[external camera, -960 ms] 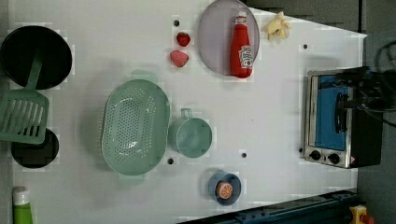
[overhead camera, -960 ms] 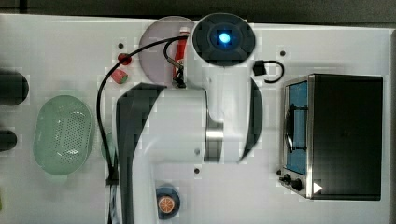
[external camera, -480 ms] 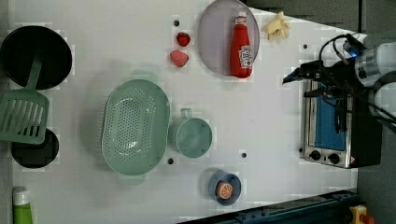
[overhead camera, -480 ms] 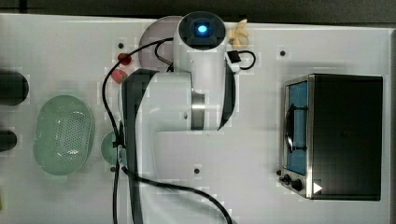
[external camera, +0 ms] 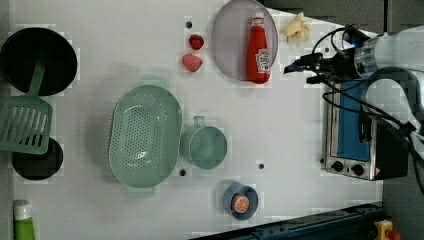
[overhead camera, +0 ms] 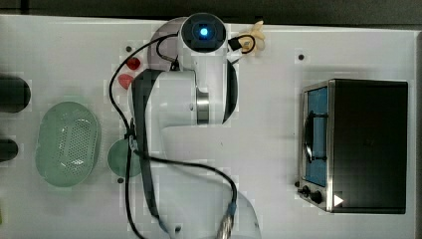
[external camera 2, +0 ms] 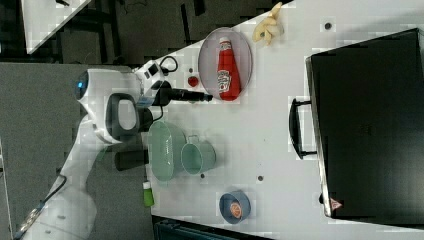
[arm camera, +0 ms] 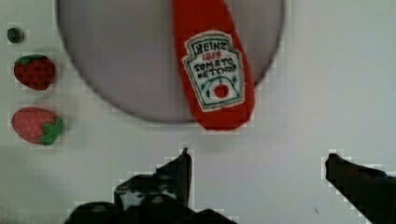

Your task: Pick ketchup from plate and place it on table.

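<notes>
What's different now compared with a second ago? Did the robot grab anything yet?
The arm swung in from the left view's right edge, toward the plate. Its gripper now hangs beside the plate's rim, fingers open and holding nothing. The ketchup lies on the plate as before, and the strawberries, basket and cup have not moved.

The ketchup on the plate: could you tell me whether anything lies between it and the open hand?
Nothing visible does. The ketchup lies on the plate, and only bare table separates it from the hand. The strawberries sit off to one side.
</notes>
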